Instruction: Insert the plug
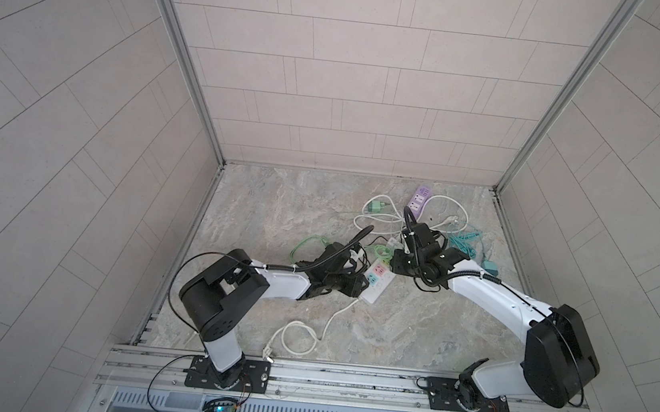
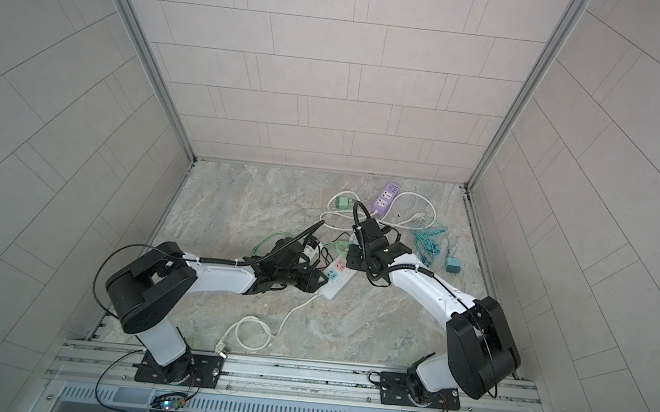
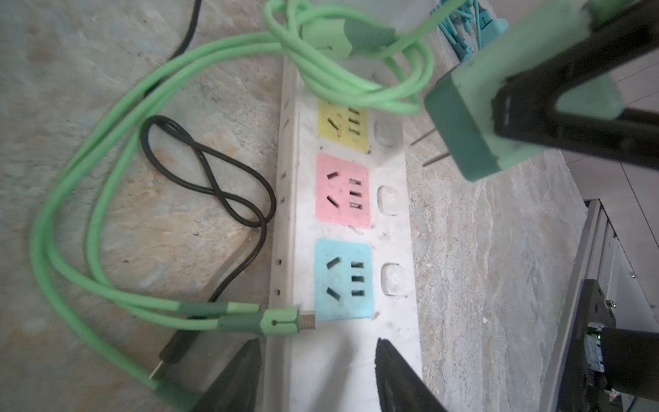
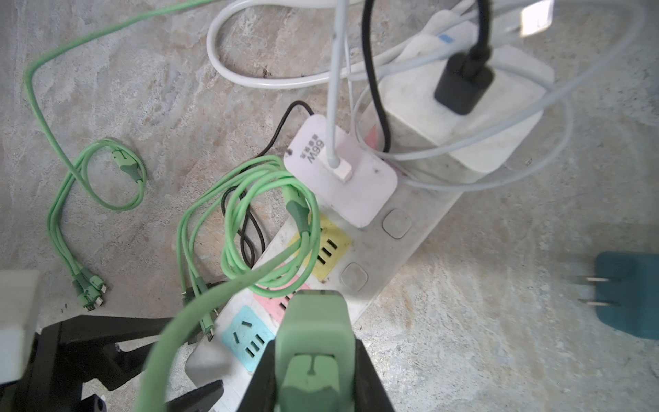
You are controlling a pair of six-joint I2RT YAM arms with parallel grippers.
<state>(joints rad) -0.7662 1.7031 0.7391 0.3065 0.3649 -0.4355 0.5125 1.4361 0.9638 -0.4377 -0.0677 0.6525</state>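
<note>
green plug (image 4: 313, 331) clenched by right pincer (image 4: 313, 355) | cable (image 4: 297, 214) coils cover yellow socket (image 4: 331, 249) | left pincer (image 3: 317, 340): grip unclear

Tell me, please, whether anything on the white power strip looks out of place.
Yes: a loop of green cable lies across the power strip, partly covering its yellow socket. That clutter could snag the green plug held by the right hand.

My stone-patterned tabletop (image 1: 390, 334) carries the white power strip (image 1: 376, 284) near its middle. Behind that strip I see a purple power strip (image 1: 420, 202) and a green charger (image 1: 374, 206). Right of it lie a teal cable bundle (image 1: 460, 239) and a teal adapter (image 1: 490, 267). To its left are green cable loops (image 1: 307, 243), and in front is its coiled white cord (image 1: 299, 339).
</note>
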